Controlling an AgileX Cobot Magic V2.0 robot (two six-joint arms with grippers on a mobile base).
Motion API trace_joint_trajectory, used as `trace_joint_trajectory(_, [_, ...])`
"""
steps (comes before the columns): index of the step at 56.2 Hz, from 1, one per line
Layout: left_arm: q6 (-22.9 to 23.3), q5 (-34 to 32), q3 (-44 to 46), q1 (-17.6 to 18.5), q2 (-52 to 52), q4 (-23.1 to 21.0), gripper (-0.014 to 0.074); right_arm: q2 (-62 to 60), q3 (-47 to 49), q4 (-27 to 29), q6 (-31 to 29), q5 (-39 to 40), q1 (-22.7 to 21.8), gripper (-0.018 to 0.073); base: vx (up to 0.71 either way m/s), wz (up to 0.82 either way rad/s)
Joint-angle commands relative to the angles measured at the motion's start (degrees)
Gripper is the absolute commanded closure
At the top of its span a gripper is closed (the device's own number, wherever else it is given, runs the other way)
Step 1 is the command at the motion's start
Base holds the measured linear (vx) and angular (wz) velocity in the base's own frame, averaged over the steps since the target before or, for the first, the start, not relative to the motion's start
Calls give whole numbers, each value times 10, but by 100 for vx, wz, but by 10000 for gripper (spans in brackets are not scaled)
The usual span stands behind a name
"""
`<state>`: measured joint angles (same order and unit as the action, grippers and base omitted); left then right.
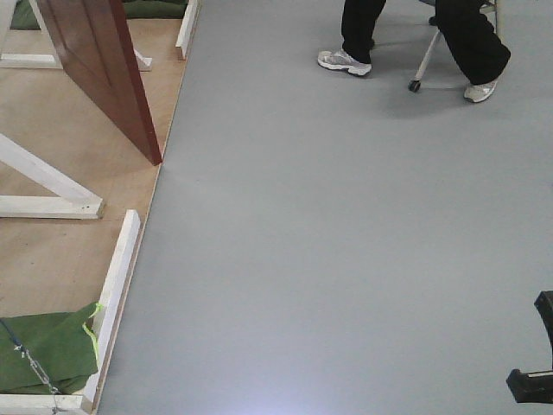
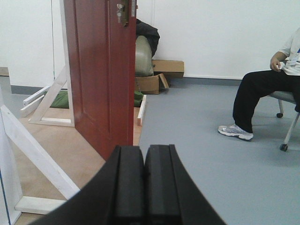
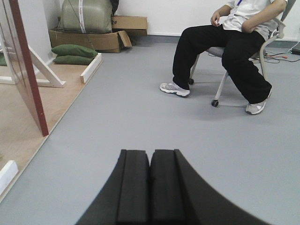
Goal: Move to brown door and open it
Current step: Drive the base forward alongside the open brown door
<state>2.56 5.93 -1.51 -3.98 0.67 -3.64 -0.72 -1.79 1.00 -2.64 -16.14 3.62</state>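
The brown door (image 1: 99, 65) stands ajar on a wooden platform at the upper left, its free edge pointing out over the grey floor. In the left wrist view the door (image 2: 101, 75) is straight ahead with its latch plate (image 2: 123, 11) at the top edge. In the right wrist view only its edge (image 3: 26, 70) shows at far left. My left gripper (image 2: 144, 152) is shut and empty, some way short of the door. My right gripper (image 3: 150, 157) is shut and empty over open floor. A dark part of an arm (image 1: 536, 363) shows at lower right.
White wooden braces (image 1: 47, 186) and a platform rim (image 1: 117, 277) border the door's base. Green sandbags (image 1: 47, 350) lie at lower left. A seated person (image 3: 234, 42) on a wheeled chair is ahead to the right. Cardboard boxes (image 3: 101, 40) stand by the back wall.
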Motion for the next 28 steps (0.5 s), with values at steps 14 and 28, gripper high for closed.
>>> trace_joint_trajectory(14, [1, -46, 16, 3, 10, 0, 603, -9, -2, -3, -3, 46, -18, 559, 10, -1])
trace_joint_trajectory(28, [1, -46, 16, 2, 10, 0, 603, -9, -2, -3, -3, 46, -20, 559, 17, -1])
